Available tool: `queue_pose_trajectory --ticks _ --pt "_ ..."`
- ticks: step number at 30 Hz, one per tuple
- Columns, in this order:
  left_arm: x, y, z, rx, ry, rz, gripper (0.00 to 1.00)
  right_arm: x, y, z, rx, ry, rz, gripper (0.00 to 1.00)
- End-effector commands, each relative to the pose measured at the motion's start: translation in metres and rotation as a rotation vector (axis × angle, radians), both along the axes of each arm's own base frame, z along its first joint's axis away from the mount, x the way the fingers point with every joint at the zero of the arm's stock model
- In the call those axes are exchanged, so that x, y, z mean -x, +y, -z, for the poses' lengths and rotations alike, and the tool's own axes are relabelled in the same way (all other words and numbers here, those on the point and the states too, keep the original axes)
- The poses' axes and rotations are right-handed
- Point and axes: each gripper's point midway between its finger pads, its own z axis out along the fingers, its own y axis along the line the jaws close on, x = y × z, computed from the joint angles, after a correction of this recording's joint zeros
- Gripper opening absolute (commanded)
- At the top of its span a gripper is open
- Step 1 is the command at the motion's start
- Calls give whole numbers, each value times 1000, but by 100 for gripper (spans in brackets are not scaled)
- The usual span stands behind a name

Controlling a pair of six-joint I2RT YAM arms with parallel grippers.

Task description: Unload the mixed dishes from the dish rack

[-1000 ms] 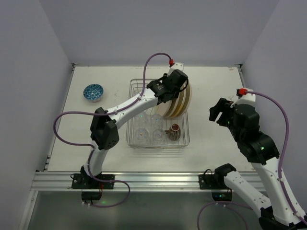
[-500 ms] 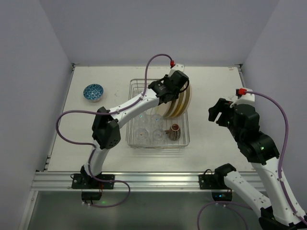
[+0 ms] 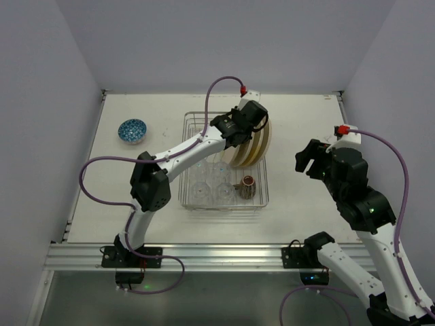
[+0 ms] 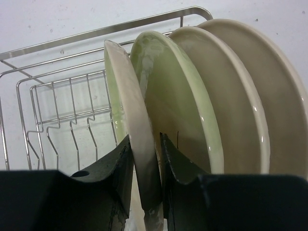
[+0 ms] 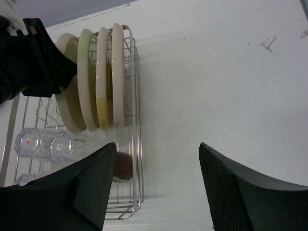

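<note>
The silver wire dish rack [image 3: 185,123] stands mid-table. Several cream and pale-green plates [image 3: 255,144] stand on edge at its back right. My left gripper [image 3: 236,131] reaches over them. In the left wrist view its jaws [image 4: 144,166] are shut on the rim of the leftmost plate [image 4: 126,91], which stands upright in the rack [image 4: 57,44]. Clear glasses [image 3: 209,183] and a dark brown mug [image 3: 245,187] sit in the rack's front. The blue-patterned bowl [image 3: 132,130] sits on the table at far left. My right gripper [image 3: 309,157] is open and empty to the right of the rack.
The right wrist view shows the plates [image 5: 91,77], mug [image 5: 122,166], glasses [image 5: 43,144] and rack edge [image 5: 137,144], with bare white table to the right. Walls close the table on three sides. The metal rail [image 3: 204,255] runs along the near edge.
The left gripper has shifted very slightly at the plates and its elbow has moved a little. The right arm has not moved.
</note>
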Motion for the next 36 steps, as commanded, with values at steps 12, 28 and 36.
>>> queue_pose_trajectory --ticks 12,28,36 --pt "-11 14 -59 59 -135 -54 0 -5 4 0 -4 -21 -17 72" --pt "-8 21 -118 164 -272 -103 0 -3 4 -5 -4 -38 -26 73" --pt "-3 24 -158 234 -353 -118 0 -3 5 -7 -3 -39 -31 73"
